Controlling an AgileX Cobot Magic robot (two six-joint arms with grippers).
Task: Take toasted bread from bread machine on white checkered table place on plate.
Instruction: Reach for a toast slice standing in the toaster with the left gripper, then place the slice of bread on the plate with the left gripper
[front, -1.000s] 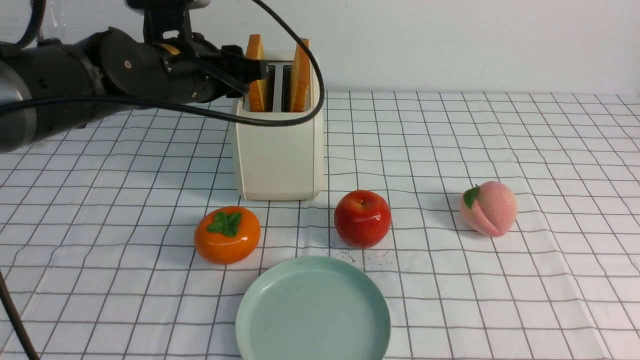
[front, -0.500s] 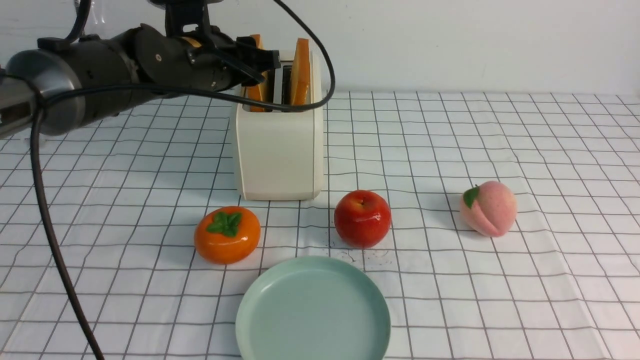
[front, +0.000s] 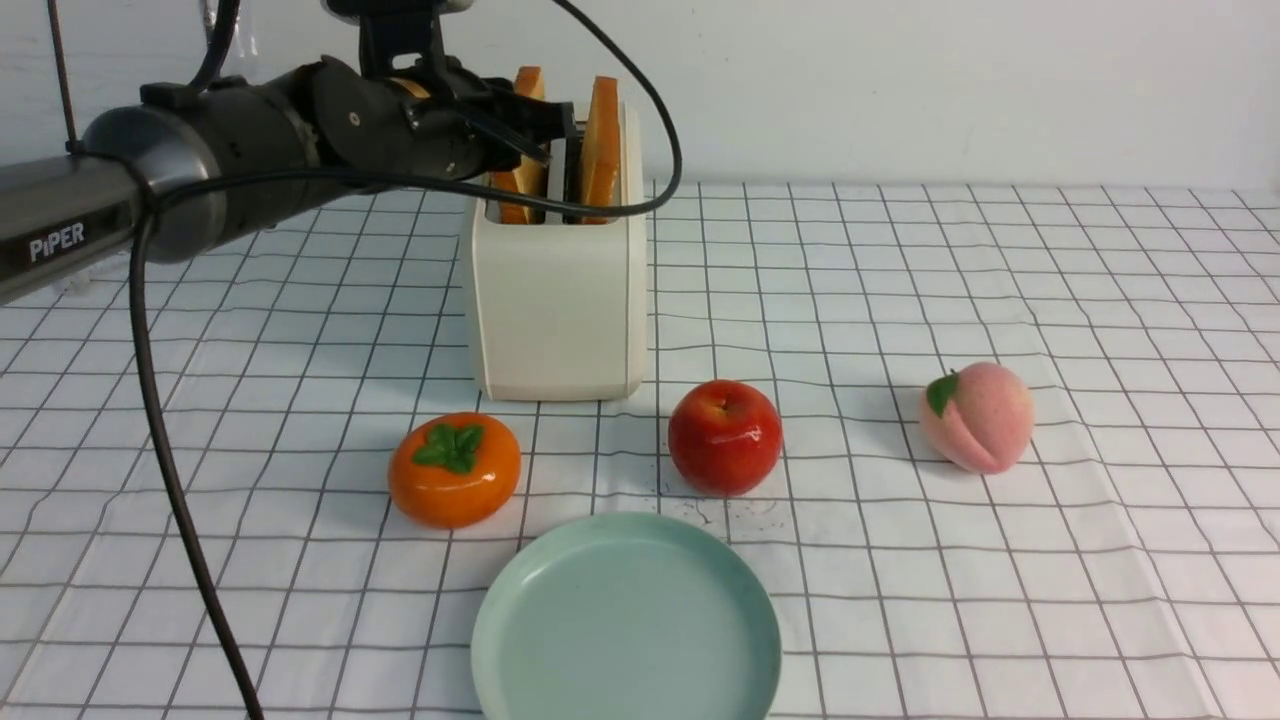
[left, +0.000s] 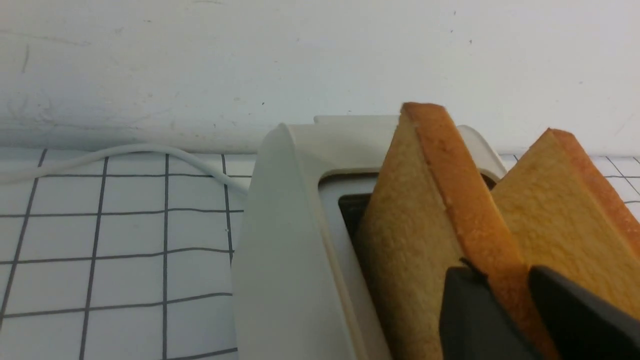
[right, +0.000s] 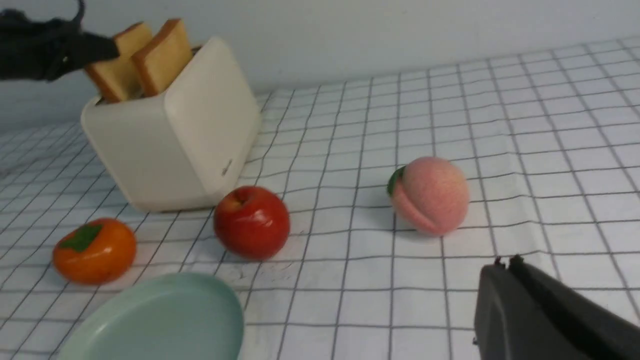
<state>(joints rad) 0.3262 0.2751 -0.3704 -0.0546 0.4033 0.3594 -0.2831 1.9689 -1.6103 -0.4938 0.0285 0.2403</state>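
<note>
The cream bread machine (front: 555, 300) stands at the back of the white checkered table (front: 1000, 600). Two slices of toasted bread stick up from its slots. My left gripper (front: 545, 115) reaches in from the left and is shut on the crust of the left slice (front: 527, 85). In the left wrist view the dark fingers (left: 470, 310) pinch that slice (left: 415, 210), with the other slice (left: 560, 200) just beyond. The right slice (front: 602, 140) stands free. The mint-green plate (front: 625, 620) lies empty at the front. My right gripper (right: 505, 262) hangs shut and empty over the cloth near the peach.
An orange persimmon (front: 455, 468) and a red apple (front: 725, 436) lie between the toaster and the plate. A pink peach (front: 977, 416) sits to the right. The left arm's black cable (front: 600, 210) loops across the toaster's top front. A white cord (left: 125, 152) trails behind it.
The left arm has moved right over the toaster, and its jaws have closed on the left slice. The fruit, the plate and the toaster have not moved.
</note>
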